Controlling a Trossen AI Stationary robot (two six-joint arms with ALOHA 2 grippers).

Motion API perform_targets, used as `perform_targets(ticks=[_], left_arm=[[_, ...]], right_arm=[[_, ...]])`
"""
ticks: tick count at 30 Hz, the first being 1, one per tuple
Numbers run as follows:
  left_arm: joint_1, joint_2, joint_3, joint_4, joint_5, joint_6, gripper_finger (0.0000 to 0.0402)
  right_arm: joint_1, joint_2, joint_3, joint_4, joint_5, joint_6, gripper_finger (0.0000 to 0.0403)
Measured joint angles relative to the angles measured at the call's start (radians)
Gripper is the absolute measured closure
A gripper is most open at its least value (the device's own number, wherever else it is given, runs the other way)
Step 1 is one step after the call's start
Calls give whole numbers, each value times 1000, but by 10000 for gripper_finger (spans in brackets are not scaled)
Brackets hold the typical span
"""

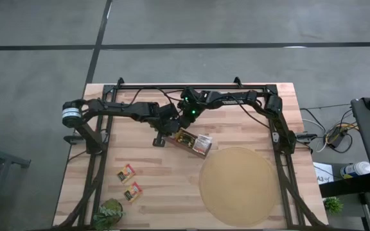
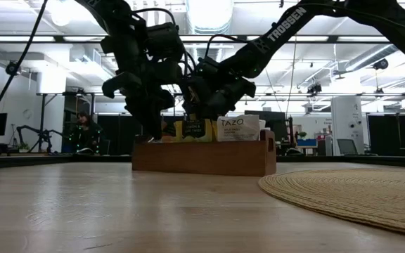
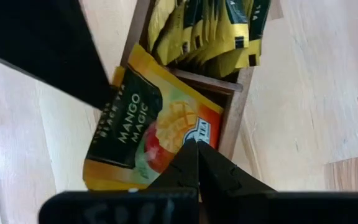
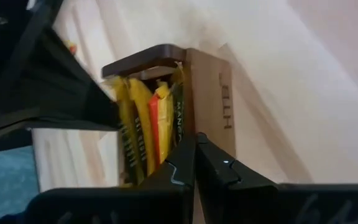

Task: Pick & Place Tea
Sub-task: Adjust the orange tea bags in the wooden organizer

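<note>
Lying near the desk's (image 1: 172, 192) front-left corner are two loose orange-red tea sachets (image 1: 126, 172), one just behind the other (image 1: 132, 192), with a small green plant (image 1: 108, 213) at the front edge beside them. Toward the middle of the desk, the left end effector (image 1: 160, 140) hangs at the left end of the brown wooden box (image 1: 193, 142), its fingers pressed together. Its wrist view shows the clenched tips over an orange "Mango Magic" sachet (image 3: 151, 134) that leans tilted at the box's end compartment; whether the tips actually pinch the sachet cannot be told. Beyond a wooden divider, a row of green-yellow sachets (image 3: 210, 31) stands packed in the next compartment. The right end effector (image 1: 186, 122) hovers just behind the box, also clenched with nothing between its fingers; its wrist view looks down on the box's end wall and on yellow and orange-red sachets (image 4: 148, 130) standing upright inside. In the low view a white "Tazo" sachet (image 2: 240, 128) stands at the box's right end. The big round tan mat (image 1: 238, 186) lies near the front-right corner, just beside the box.
</note>
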Motion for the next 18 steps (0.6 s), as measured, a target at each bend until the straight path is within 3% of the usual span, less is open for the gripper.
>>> perform_targets(ticks=[18], left_arm=[[-1,-12,3,6,6,10,401]], right_arm=[[24,-27,21,-15,-87,26,394]])
